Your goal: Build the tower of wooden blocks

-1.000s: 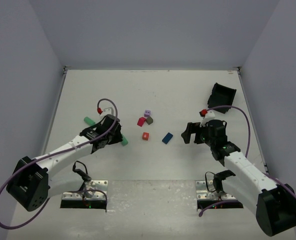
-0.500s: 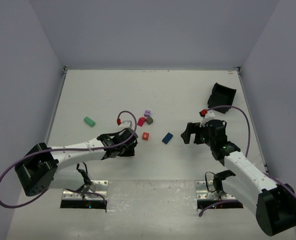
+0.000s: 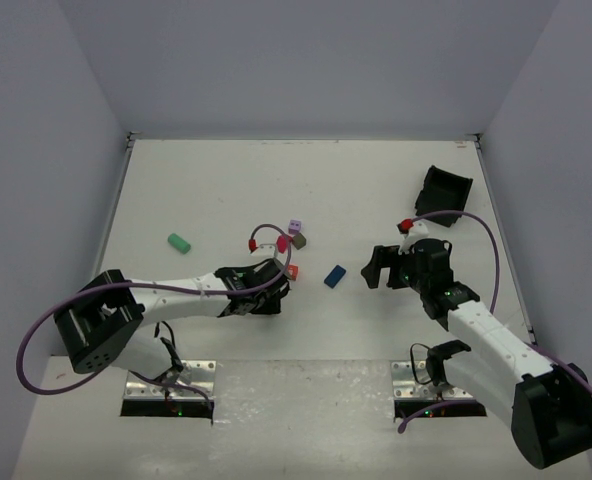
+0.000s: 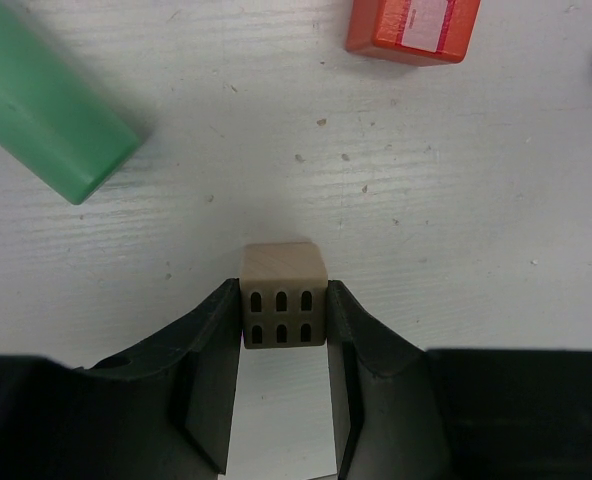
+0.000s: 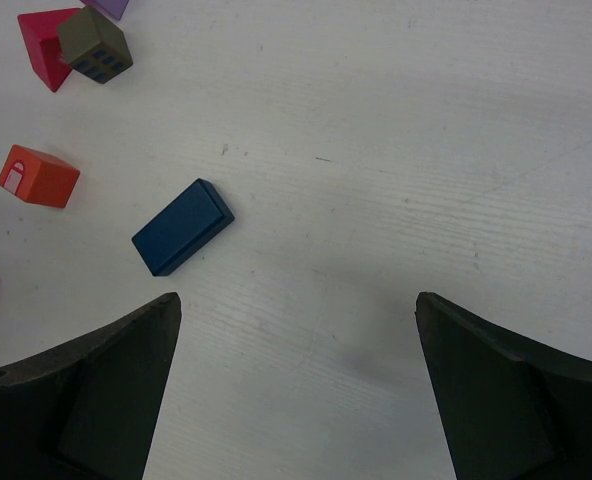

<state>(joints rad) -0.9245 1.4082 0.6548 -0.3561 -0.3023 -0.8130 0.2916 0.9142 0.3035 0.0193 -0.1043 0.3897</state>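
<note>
Almost still just over the table (image 3: 376, 180) at the near middle, pinching a tan block (image 4: 284, 265) in the left gripper (image 4: 284, 305) near the red block (image 4: 414, 25), holding the right gripper (image 5: 296, 300) spread wide, right of the blue block (image 5: 183, 227), probably bringing a first piece for a tower not yet begun.

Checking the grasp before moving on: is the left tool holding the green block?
No, the left tool grips the tan block; the green block lies apart from it.
</note>
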